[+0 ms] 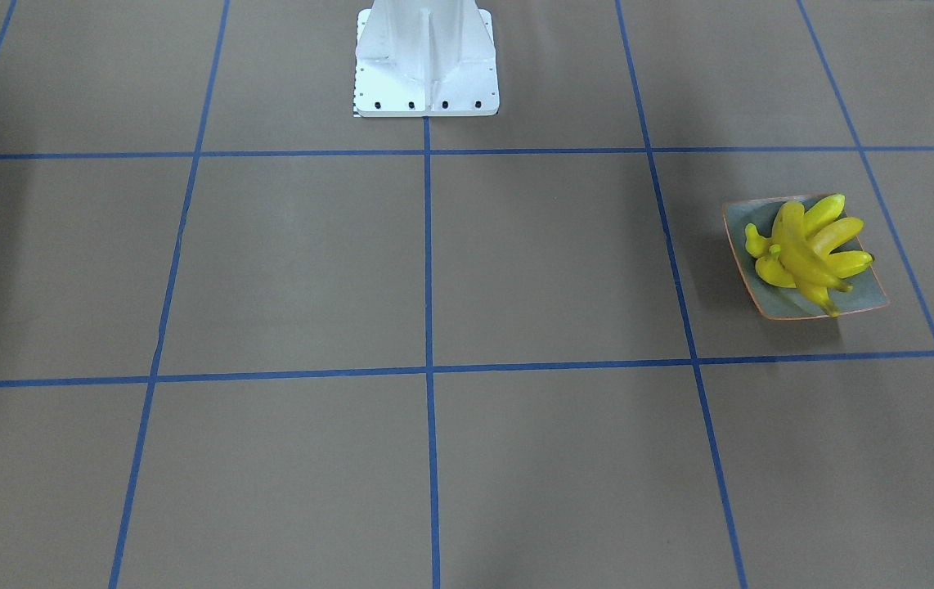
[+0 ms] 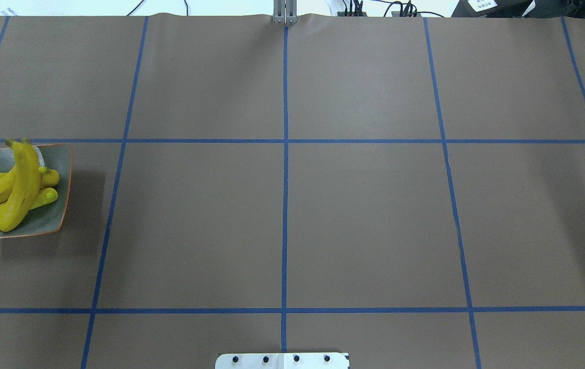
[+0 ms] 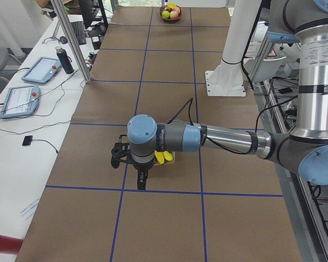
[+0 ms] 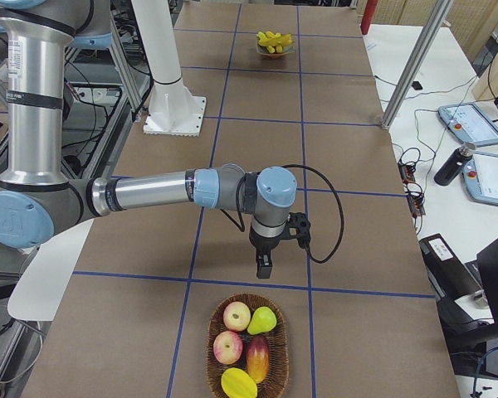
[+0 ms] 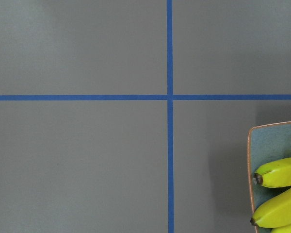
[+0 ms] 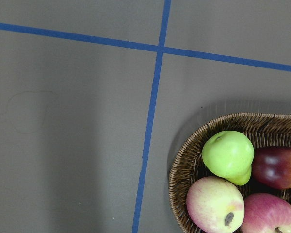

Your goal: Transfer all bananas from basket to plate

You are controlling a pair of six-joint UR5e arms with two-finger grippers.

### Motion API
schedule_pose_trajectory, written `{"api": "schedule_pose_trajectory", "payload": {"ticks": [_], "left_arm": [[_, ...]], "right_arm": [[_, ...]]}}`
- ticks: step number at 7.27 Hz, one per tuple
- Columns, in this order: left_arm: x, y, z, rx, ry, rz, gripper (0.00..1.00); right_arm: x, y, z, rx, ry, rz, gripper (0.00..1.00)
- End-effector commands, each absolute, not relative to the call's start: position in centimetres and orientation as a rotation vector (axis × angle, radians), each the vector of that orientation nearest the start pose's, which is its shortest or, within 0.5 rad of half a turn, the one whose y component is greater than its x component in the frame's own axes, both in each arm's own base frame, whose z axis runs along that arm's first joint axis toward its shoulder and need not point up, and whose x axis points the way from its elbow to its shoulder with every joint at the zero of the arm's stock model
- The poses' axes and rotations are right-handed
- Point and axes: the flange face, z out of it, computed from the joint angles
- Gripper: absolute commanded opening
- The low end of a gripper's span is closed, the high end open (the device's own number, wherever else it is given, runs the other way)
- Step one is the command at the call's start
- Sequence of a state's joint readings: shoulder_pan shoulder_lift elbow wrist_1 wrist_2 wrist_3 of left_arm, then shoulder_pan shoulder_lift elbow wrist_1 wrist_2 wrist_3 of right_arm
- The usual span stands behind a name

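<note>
You see the bananas (image 1: 806,254) heaped together on the plate (image 1: 741,219). The plate stands at the end of the table (image 1: 312,270) on the robot's left side, inside one square of the blue tape lines (image 1: 428,245). One banana lies on top, across the others, and they touch each other. I count about five, but the heap hides part of them, so I am not sure.

The left gripper (image 3: 142,183) hangs over the table just beside the plate and points down. It shows only in the side view, so I cannot tell you whether it is spread or pressed together. Its wrist camera looks on a tape crossing, with the plate's corner and some banana ends at the lower right edge.

The basket (image 4: 212,352) stands at the opposite end, well apart from the plate. In it you find two apples (image 4: 236,316), a green pear (image 4: 264,319), a red-yellow fruit and a yellow one that I cannot name. The right gripper (image 4: 265,269) hangs above the table near the basket and points down. For this one also I cannot tell if it is spread or not. The white base (image 1: 426,65) stands between the two ends.
</note>
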State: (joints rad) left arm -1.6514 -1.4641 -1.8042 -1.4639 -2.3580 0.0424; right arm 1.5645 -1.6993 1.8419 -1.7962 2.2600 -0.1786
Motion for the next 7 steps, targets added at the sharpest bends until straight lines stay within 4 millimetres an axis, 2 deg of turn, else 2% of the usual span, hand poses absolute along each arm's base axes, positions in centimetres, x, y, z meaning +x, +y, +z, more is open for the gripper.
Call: {"api": "schedule_pose_trajectory", "payload": {"ticks": [1, 3, 7], "left_arm": [[-9.8, -43.3, 61.7, 0.039, 0.783, -0.043, 1.0], [-9.7, -42.0, 62.5, 0.022, 0.784, -0.049, 1.0], [-9.4, -38.9, 65.3, -0.043, 0.789, -0.073, 1.0]], "right_arm": [[6.7, -41.2, 62.5, -0.005, -0.694, -0.151, 1.0], [6.6, -41.2, 62.6, -0.003, -0.706, -0.158, 1.0], [6.4, -40.3, 63.2, -0.018, -0.744, -0.148, 1.0]]}}
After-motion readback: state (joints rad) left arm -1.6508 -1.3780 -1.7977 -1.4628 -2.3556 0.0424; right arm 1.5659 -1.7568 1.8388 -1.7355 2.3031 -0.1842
